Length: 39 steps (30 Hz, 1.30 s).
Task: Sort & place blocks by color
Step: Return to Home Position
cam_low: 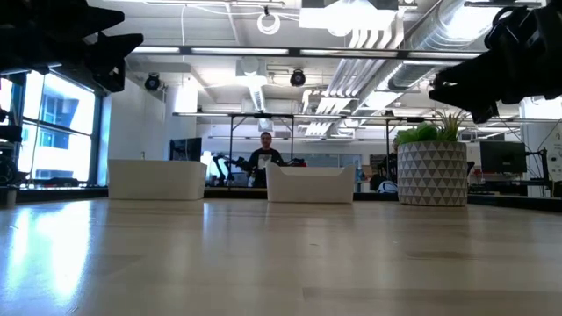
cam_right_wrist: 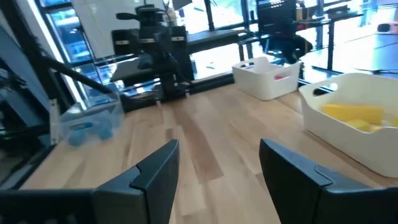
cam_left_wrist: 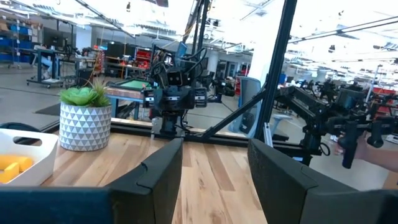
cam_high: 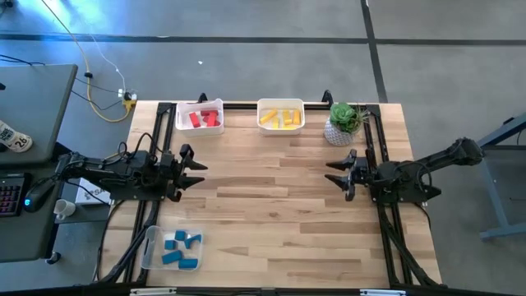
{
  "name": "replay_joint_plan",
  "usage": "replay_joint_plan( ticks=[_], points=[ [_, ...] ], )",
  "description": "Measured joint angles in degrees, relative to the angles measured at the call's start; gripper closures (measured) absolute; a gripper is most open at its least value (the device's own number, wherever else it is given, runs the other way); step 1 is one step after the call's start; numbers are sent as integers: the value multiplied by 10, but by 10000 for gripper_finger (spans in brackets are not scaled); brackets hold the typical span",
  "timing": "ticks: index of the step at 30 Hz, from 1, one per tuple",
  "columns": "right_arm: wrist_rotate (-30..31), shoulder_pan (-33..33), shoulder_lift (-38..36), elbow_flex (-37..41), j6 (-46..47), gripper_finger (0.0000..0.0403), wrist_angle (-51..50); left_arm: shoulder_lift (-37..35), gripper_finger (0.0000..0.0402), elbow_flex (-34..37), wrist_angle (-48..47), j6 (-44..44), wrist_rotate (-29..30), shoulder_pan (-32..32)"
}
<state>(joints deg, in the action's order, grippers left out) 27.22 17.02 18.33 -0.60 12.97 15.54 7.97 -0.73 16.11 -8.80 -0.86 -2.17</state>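
Note:
The blocks lie sorted in three bins. Red blocks (cam_high: 205, 118) fill a white bin at the far edge, yellow blocks (cam_high: 279, 119) fill the white bin beside it, and blue blocks (cam_high: 181, 249) lie in a clear bin near the table's near left corner. My left gripper (cam_high: 197, 169) hovers open over the table's left side, raised, pointing right. My right gripper (cam_high: 335, 173) hovers open over the right side, raised, pointing left. In the right wrist view the yellow blocks (cam_right_wrist: 356, 116), the red bin (cam_right_wrist: 267, 78) and the blue blocks (cam_right_wrist: 87, 129) show.
A small green plant in a white patterned pot (cam_high: 343, 123) stands at the far right, beside the yellow bin. The wooden table (cam_high: 271, 205) stretches bare between the two grippers. A person (cam_low: 265, 156) stands in the room beyond the far edge.

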Motion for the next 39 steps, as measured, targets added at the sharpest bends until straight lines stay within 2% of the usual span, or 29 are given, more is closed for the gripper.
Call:
replay_joint_plan(
  ticks=[39],
  points=[
    [7, 0, 0, 0, 0, 197, -12, 0, 232, 0, 0, 0, 0, 0]
  ],
)
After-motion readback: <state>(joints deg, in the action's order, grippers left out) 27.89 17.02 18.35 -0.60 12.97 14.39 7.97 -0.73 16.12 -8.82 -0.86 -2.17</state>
